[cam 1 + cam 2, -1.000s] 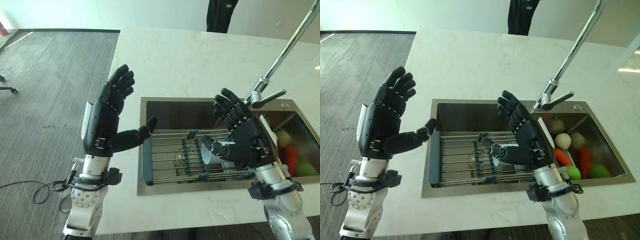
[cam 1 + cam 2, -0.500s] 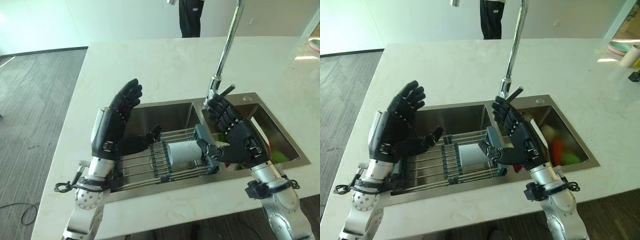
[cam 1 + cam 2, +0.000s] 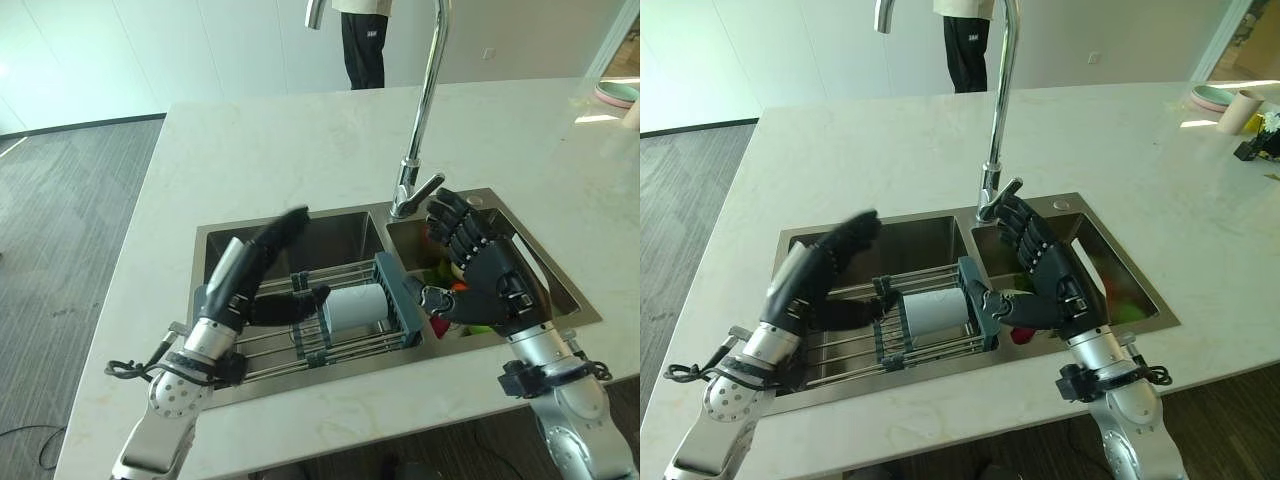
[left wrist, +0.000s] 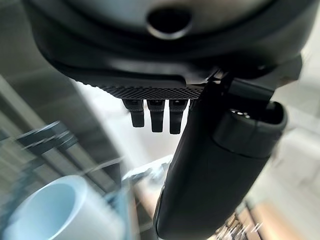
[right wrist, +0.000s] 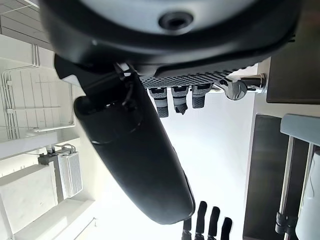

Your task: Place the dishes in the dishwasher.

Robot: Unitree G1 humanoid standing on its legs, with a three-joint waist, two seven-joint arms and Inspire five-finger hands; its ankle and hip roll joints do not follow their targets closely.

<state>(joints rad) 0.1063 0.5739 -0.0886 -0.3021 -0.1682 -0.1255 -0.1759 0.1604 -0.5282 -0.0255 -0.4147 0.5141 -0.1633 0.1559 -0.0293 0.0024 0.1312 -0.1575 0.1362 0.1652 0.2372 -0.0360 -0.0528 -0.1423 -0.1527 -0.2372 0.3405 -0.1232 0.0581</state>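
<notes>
A white cup (image 3: 355, 306) lies on its side on a wire rack (image 3: 845, 345) that spans the left basin of a steel sink (image 3: 225, 240). My left hand (image 3: 252, 278) hovers open over the rack's left part, fingers straight and thumb pointing at the cup, a short way from it. The cup (image 4: 45, 215) also shows past that hand's thumb (image 4: 215, 165). My right hand (image 3: 482, 280) is held open over the right basin, palm facing the cup and thumb near the rack's right end. Neither hand touches the cup.
A tall curved faucet (image 3: 425, 100) rises behind the sink between the basins. Red and green vegetables (image 3: 1130, 312) lie in the right basin under my right hand. A person (image 3: 365, 40) stands beyond the white counter (image 3: 280, 140). A plate (image 3: 1210, 97) sits far right.
The camera has moved, so the whole scene has shifted. My left hand has dropped and tipped forward over the rack. My right hand keeps its open pose beside the cup.
</notes>
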